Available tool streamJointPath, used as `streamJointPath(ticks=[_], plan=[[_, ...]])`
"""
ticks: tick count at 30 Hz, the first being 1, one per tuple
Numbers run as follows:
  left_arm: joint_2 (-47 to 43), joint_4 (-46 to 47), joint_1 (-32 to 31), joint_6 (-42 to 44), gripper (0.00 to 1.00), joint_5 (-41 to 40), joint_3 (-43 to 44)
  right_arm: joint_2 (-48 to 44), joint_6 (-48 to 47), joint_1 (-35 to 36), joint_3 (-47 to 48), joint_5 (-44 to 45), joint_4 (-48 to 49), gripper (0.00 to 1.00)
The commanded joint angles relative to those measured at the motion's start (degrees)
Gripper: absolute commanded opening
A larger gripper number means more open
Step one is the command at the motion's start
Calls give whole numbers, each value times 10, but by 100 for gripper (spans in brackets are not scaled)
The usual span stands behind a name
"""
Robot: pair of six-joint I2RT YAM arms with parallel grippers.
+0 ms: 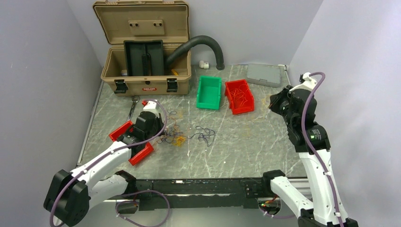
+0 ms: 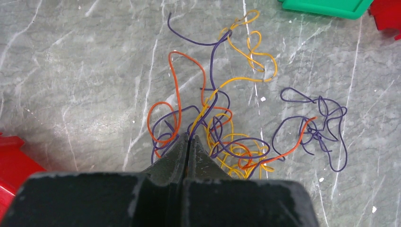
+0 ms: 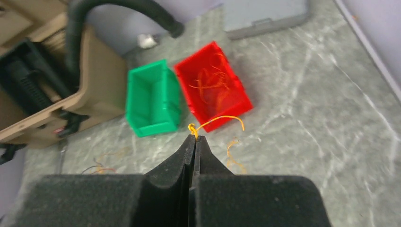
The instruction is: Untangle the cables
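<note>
Grey marbled counter (image 1: 265,146) is carrying the cables (image 2: 222,118), which are lying in a loose tangle of orange, yellow and purple loops. At the tangle's left edge the left claw (image 2: 188,141) is pressing its fingers together. Well apart, the right claw (image 3: 195,139) is pinching one orange strand (image 3: 227,117) near the red bin (image 3: 215,90).

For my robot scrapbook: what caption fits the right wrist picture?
Right gripper, jaws shut, pinches a thin orange wire; red bin and green bin beyond.
</note>
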Motion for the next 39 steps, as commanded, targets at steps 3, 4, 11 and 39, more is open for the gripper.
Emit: streamJointPath(ticks=[3,4,11,39], plan=[[-26,-6,-3,21,0,3,19,31,-22,0,69,-167,105,0],[-28,-8,-3,22,0,4,18,35,-18,-1,72,-181,119,0],[-46,-3,-3,20,0,12,8,99,4,1,121,-253,190,0],[-37,-8,-8,12,0,17,14,353,33,42,335,-293,246,0]])
